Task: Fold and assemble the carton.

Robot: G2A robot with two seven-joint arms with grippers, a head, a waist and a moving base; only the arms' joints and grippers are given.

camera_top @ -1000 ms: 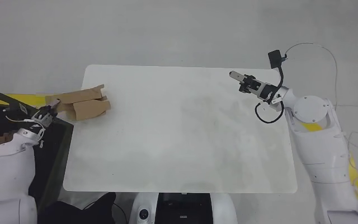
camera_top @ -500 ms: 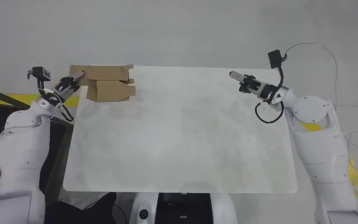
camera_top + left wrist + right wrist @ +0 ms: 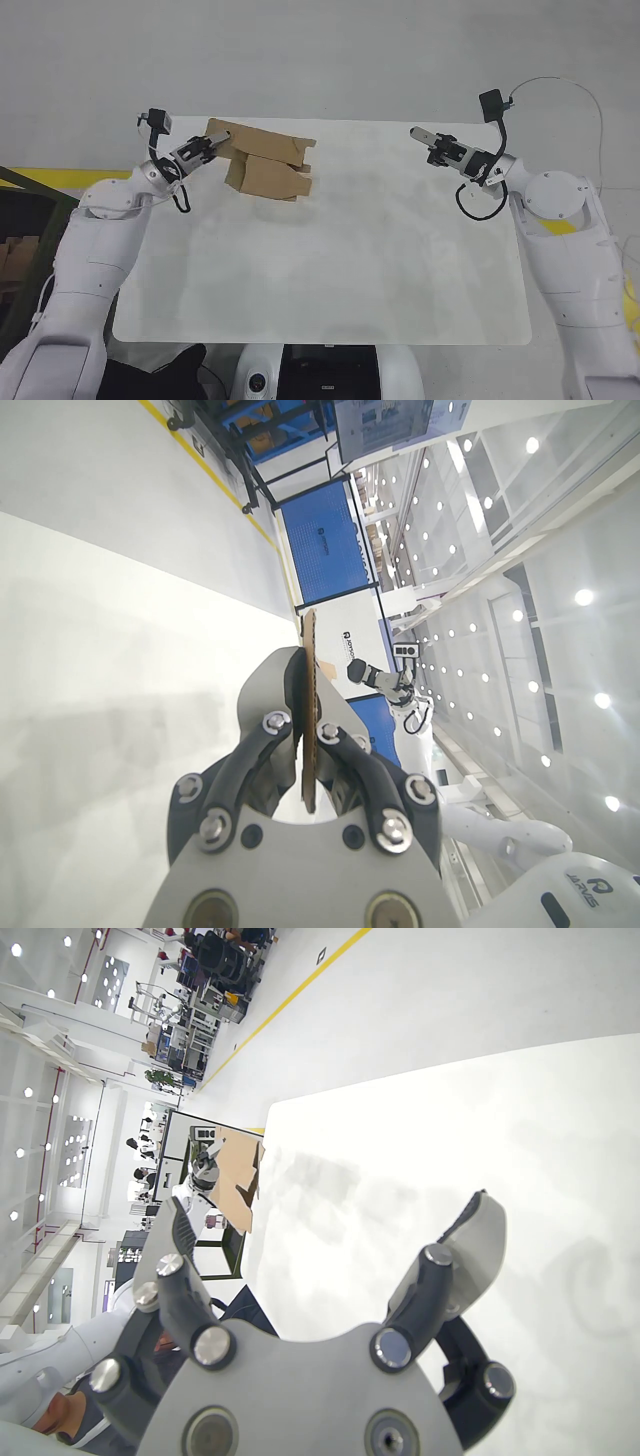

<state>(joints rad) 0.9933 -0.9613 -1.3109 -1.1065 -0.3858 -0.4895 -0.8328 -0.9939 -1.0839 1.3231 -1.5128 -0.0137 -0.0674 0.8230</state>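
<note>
One flattened carton is being held over the far left part of the table, the left tool clamping its edge, while the right tool is hovering, fingers apart, near the far right corner.

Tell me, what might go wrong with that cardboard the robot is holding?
1. The left jaws pinch the flattened carton by one thin edge only, so it could slip or twist loose.
2. The right jaws stand open across the table, probably too far off to steady it.
</note>
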